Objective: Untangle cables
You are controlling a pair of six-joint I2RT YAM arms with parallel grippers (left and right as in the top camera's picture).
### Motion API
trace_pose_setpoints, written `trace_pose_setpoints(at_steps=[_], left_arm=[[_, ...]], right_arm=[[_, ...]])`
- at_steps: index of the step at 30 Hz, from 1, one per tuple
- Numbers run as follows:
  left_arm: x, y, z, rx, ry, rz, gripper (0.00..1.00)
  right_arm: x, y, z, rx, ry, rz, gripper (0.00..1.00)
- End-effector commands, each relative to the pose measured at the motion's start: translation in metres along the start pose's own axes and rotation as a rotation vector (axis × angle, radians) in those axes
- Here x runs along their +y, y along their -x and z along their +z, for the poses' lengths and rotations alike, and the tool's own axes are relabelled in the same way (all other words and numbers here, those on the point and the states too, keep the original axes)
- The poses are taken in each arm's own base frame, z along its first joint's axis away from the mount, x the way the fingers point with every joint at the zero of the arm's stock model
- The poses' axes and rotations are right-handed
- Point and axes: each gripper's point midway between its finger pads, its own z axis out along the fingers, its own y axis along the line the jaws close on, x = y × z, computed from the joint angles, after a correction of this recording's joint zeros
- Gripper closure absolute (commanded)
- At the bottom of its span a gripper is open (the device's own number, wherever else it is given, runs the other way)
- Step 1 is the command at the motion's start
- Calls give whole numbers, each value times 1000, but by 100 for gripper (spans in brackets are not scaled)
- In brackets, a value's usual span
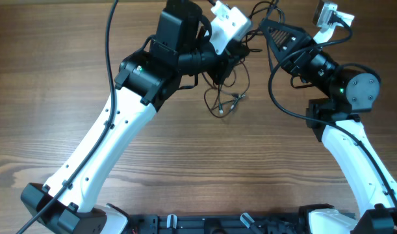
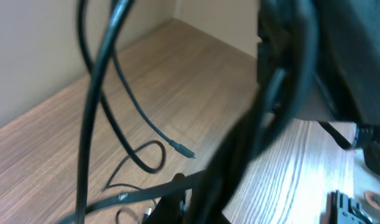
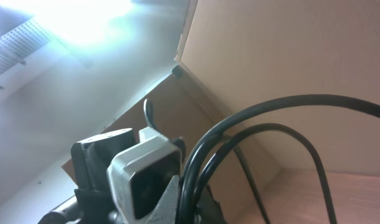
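The cables [image 1: 223, 97] are thin black wires hanging in loose loops near the table's far middle, with small plugs at the lower ends. My left gripper [image 1: 232, 57] sits right above them and looks shut on a strand. In the left wrist view a strand crosses the jaws [image 2: 183, 199], and a loose strand with a plug [image 2: 183, 151] lies on the wood. My right gripper [image 1: 262, 29] is just right of the left one and is shut on two black strands [image 3: 270, 106] that rise from its jaws [image 3: 196, 205].
The two grippers are very close together at the table's far edge. The left arm's white wrist camera [image 1: 229, 25] sits next to the right gripper and fills the lower left of the right wrist view [image 3: 146, 174]. Thicker arm cables [image 1: 109, 39] run alongside.
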Motion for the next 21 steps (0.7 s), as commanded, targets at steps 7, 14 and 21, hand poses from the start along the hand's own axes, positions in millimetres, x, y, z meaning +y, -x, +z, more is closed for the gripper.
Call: trace_pose_setpoints(at_steps=[7, 14, 21], left_arm=[[16, 13, -10, -47, 84, -53, 96], [41, 67, -62, -262, 204, -6, 96], [35, 118, -87, -470, 222, 99, 96]], right_arm=[[-21, 8, -9, 2, -81, -26, 34], [-56, -2, -24, 66, -204, -19, 1], [-103, -40, -43, 206, -369, 7, 1]])
